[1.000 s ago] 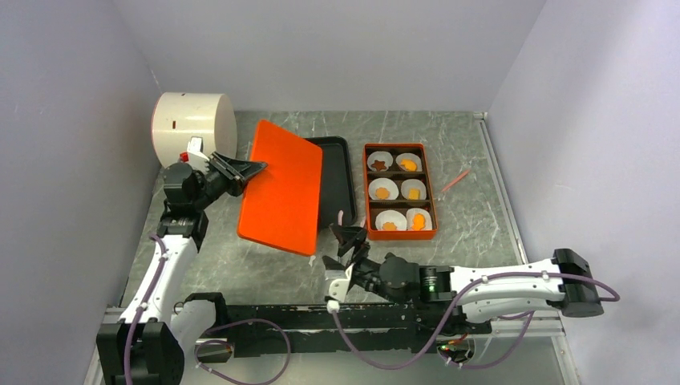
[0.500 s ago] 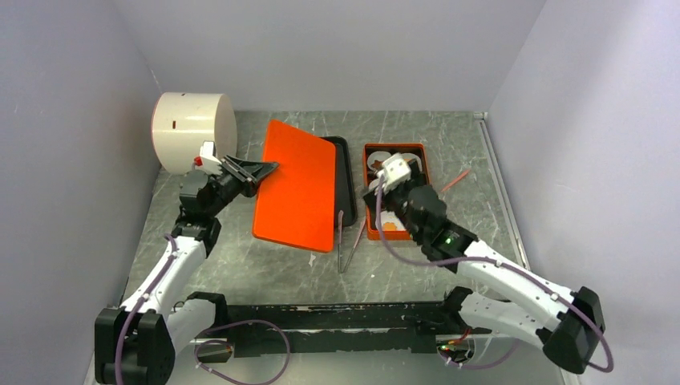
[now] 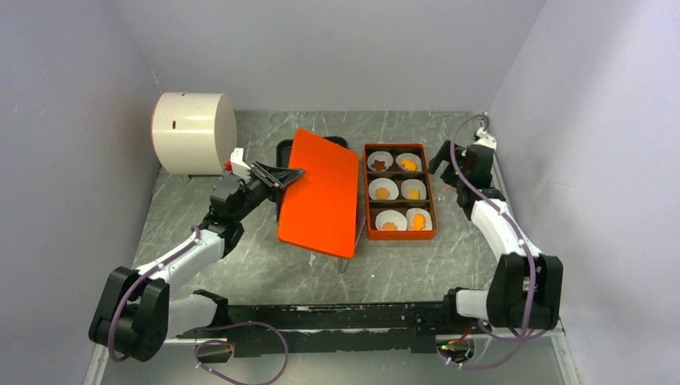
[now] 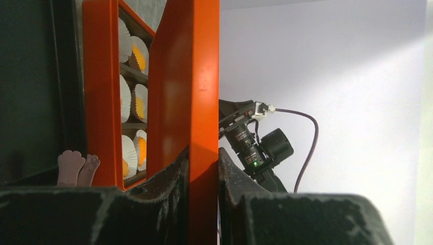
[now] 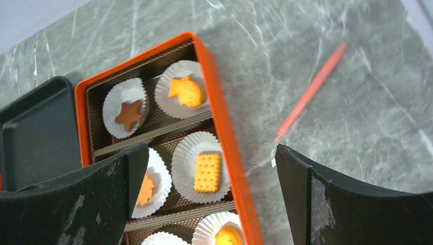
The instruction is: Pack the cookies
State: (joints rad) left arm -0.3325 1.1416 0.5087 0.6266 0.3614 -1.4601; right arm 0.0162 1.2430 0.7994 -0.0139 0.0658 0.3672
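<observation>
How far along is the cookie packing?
Done: all six cookies sit in paper cups in the orange box. In hand: the left gripper clamps the orange lid, tilted beside the box. Left: seat the lid on the box. The right gripper is open and empty.

Between the black fingers of the right gripper, the cookies are orange, one star brown, in white pleated cups inside an orange box. Right of it, a coral stick lies on the grey, white-veined table. The left gripper pinches an orange lid.
</observation>
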